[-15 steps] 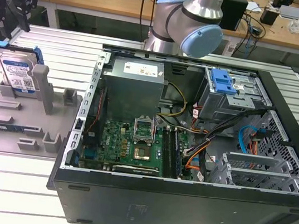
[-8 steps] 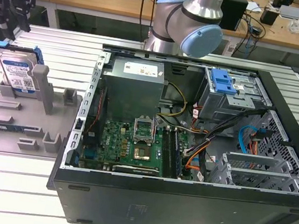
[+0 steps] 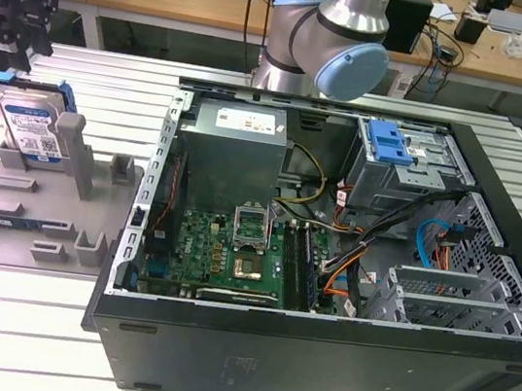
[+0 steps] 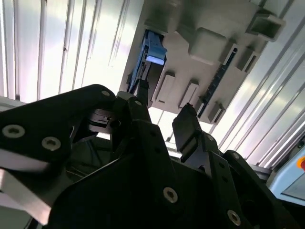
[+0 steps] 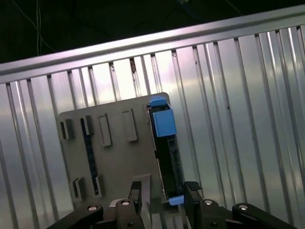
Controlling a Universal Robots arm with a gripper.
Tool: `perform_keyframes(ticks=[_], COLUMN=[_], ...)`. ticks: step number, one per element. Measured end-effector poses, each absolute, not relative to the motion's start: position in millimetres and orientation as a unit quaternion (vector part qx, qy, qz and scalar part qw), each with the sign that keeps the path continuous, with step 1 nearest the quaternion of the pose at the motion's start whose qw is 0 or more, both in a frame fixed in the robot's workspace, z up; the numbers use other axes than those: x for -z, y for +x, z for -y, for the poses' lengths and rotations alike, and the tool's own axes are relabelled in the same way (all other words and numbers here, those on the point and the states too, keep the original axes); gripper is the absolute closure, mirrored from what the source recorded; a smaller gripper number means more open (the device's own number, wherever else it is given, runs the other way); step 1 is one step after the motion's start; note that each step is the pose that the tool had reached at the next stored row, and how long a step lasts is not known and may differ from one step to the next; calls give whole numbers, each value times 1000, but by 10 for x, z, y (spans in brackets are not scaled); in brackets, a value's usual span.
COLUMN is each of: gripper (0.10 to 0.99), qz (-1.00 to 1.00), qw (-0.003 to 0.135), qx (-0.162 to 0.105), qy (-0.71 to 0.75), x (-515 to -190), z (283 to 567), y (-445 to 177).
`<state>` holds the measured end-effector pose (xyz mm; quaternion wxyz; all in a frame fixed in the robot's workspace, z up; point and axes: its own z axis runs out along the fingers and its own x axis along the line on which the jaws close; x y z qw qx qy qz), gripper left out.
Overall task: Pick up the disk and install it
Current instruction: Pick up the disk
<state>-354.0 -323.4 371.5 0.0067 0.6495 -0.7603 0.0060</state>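
Disk [image 3: 28,126], a flat silver metal hard drive with a white-and-blue label in a bright blue plastic bracket, stands on its short end in a slot at one edge of the grey plastic fixture plate [image 3: 13,208]. Its long axis is upright and its short width runs along the grooves of the ribbed aluminium table [image 3: 110,85], with the label facing the exterior camera. The black gripper [image 5: 163,191] hangs just above it, pointing down with its fingers [image 5: 190,191] apart and holding nothing. The open black computer case [image 3: 316,351] lies beside the plate.
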Motion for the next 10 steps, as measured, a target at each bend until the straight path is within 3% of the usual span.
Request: perform_keyframes(ticks=[10], gripper=[604], qz=[744], qw=[6], qx=[-7], qy=[668], x=[-3702], z=[3232], y=[-3539])
